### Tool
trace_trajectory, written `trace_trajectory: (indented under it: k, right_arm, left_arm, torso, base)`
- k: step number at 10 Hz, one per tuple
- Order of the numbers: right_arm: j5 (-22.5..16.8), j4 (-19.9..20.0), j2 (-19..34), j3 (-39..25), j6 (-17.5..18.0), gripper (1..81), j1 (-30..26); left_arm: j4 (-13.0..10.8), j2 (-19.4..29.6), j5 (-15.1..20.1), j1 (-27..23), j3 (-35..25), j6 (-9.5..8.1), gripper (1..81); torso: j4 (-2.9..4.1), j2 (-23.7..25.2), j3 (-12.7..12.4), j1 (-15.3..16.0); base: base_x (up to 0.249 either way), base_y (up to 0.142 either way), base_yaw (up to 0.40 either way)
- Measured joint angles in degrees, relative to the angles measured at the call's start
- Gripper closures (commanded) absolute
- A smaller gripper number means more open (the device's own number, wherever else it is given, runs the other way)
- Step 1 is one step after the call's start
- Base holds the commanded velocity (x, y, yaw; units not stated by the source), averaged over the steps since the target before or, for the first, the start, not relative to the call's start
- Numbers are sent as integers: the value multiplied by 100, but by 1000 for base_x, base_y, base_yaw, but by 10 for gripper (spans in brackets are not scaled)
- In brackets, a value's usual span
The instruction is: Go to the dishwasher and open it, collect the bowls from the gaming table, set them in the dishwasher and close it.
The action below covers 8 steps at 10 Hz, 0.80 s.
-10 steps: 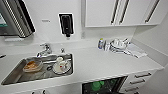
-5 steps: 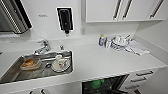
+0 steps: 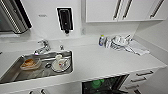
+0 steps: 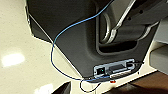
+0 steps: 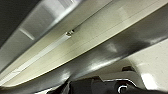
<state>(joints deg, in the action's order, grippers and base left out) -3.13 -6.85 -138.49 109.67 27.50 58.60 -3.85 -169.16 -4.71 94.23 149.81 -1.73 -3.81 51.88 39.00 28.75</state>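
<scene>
Under the white surface [image 3: 107, 62], the dishwasher [image 3: 105, 86] stood open with green bowls [image 3: 96, 83] on its rack. Loading looked done; closing the door seemed the step in hand. Neither pincer's opening nor its place relative to the door could be told.

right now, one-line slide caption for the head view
Open dishwasher below a white counter, green bowls inside.
</scene>
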Motion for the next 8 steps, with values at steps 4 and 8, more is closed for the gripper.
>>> trace_trajectory:
  k: [4,8]
  right_arm:
    - [-61,68,-534,814,389,10,-202]
    - [223,118,-204,321,669,10,-625]
  left_arm:
    - [0,13,28,9,2,0,10]
    - [-2,-44,57,6,18,0,10]
  torso:
    - [0,0,2,0]
    - [0,0,2,6]
  base:
    - [0,0,0]
    - [0,0,0]
